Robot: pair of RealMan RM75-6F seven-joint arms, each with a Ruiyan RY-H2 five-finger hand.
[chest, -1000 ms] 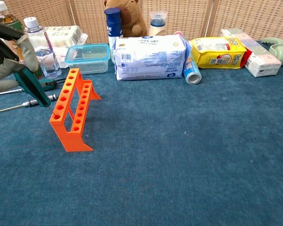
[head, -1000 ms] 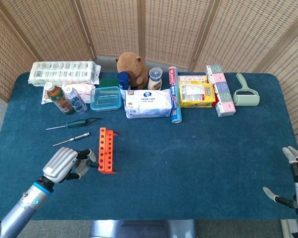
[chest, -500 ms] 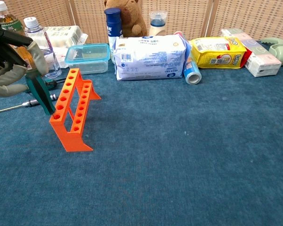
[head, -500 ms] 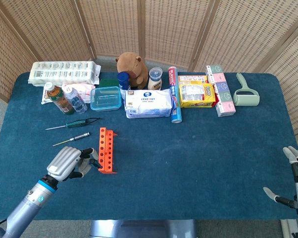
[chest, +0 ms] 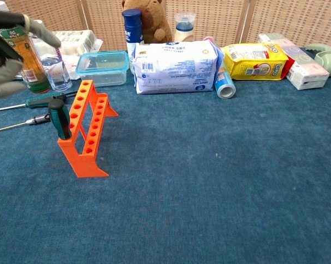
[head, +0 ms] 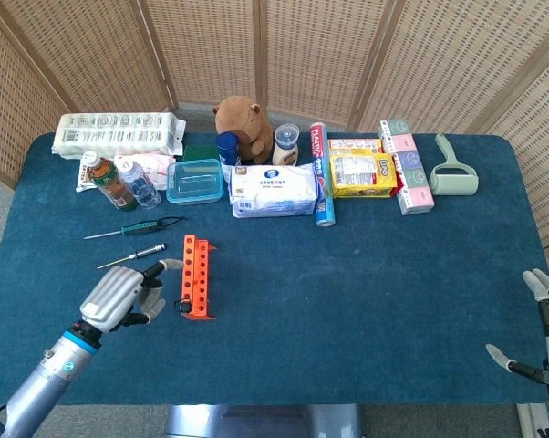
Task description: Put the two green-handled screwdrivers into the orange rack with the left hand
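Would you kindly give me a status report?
Left hand open beside orange rack; right hand idle. One green-handled screwdriver racked, second screwdriver on table.

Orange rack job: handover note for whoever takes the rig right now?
Left hand: open, holds nothing, just left of the orange rack.
Right hand: open, idle at the table's near right edge.
Done: one green-handled screwdriver stands at the rack's near end, handle up, slightly tilted; how well it is seated cannot be told.
Left: second green-handled screwdriver lies flat on the table behind the rack, untouched. Pick it with the left hand and slot it in.
Note: the dark-handled screwdriver lying nearer the rack is not part of the job.
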